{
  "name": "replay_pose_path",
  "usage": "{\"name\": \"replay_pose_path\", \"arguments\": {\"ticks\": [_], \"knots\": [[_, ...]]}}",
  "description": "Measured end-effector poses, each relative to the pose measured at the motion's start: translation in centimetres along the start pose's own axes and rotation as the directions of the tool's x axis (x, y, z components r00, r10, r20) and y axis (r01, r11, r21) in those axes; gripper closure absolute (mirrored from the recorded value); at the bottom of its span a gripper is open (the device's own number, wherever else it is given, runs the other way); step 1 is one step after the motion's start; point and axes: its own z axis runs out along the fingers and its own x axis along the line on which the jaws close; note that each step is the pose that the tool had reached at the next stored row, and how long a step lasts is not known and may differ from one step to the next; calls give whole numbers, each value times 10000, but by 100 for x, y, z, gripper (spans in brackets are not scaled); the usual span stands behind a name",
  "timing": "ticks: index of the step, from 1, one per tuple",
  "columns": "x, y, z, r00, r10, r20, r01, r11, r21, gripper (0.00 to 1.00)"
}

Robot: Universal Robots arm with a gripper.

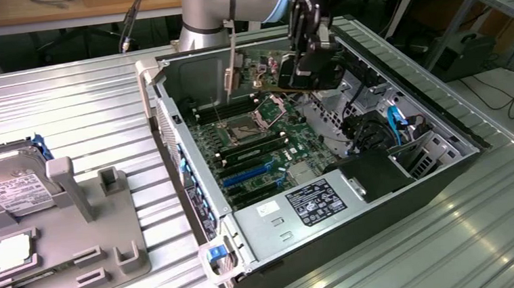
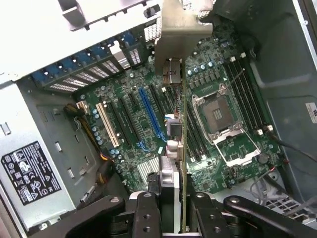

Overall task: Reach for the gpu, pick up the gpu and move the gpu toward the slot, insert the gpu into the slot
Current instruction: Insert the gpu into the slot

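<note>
While the hand point(image 2: 173, 214) pinches the gpu point(image 2: 174, 74) edge-on, lower edge above the motherboard point(image 2: 237, 148), apart from the slot point(image 2: 151, 114).

We saw the gpu point(image 2: 173, 74) edge-on, its faces hidden, its bracket point(image 2: 181, 25) cut off at the frame edge; the arm point(image 1: 220, 4) was cropped likewise; print on the label point(image 2: 29, 173) was unreadably small.

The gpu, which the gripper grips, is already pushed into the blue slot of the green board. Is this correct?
Not correct. The gripper does grip the gpu, but the gpu is not in the blue slot. It hangs above the green board, and the slot is bare, with nothing in it. The wrist view shows this.
</note>
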Motion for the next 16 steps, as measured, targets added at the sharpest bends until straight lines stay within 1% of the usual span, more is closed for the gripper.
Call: {"name": "replay_pose_path", "arguments": {"ticks": [2,5,8,11,13,16], "knots": [[-1,-1,6,9992,-411,1,411,9992,-4,72],[0,-1,19,9954,-958,2,958,9954,-8,72],[0,-1,63,9885,-1515,5,1515,9885,-13,72],[1,-1,114,9791,-2031,7,2031,9791,-17,72],[1,2,132,9759,-2182,3,2182,9759,-33,72],[3,10,148,9712,-2382,5,2382,9712,-42,72]]}}
